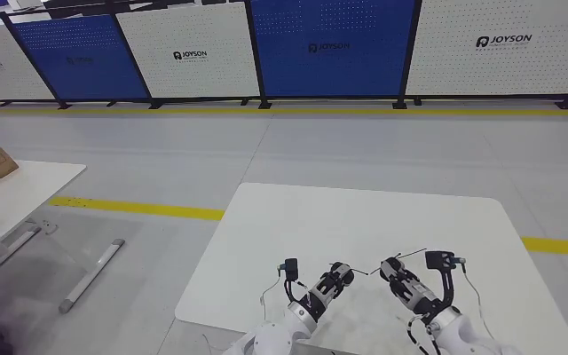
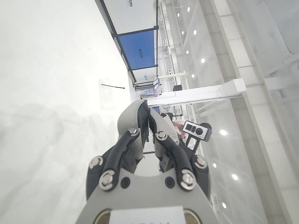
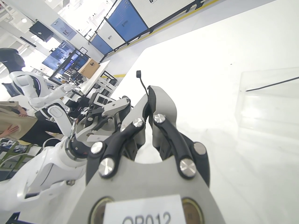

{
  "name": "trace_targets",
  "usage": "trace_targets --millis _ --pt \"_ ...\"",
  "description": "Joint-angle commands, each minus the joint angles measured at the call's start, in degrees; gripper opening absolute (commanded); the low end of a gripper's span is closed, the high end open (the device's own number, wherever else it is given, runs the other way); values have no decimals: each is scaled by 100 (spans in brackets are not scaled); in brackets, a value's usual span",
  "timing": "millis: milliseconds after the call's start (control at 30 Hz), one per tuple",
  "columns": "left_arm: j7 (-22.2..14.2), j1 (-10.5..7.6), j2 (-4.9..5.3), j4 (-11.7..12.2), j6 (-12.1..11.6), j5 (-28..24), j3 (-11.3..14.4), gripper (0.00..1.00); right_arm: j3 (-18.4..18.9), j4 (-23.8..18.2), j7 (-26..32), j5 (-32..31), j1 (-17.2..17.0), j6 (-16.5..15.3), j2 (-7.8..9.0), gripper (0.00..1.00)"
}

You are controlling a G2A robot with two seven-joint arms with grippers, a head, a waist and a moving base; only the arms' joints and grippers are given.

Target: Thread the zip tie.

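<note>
Two black zip ties nearly meet in the short gap between my two grippers near the table's front edge. My right gripper (image 3: pixel 148 89) is shut on one, and the square head (image 3: pixel 138 73) pokes out past the fingertips on a short curved stem. My left gripper (image 2: pixel 146 104) is shut too, and a thin black strand of the other tie (image 2: pixel 149 152) crosses low between its fingers. In the top view the left gripper (image 1: pixel 343 273) and the right gripper (image 1: pixel 388 265) face each other, a few centimetres apart.
A third black zip tie (image 3: pixel 272 84) lies in a clear flat tray (image 3: pixel 268 117) on the white table (image 1: pixel 373 222), just beyond the right gripper. The same tie (image 2: pixel 112 86) lies ahead of the left gripper. The table's front edge is close behind both arms.
</note>
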Motion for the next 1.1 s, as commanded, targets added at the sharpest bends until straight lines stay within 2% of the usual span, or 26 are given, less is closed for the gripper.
trace_targets --millis 0,700,1067 --pt "0 0 0 0 0 0 0 0 0 -17 38 -8 -7 -19 5 0" --pt "0 0 0 0 0 0 0 0 -101 -18 61 -121 94 115 8 0" --pt "0 0 0 0 0 0 0 0 -49 -54 97 -77 26 18 28 0"
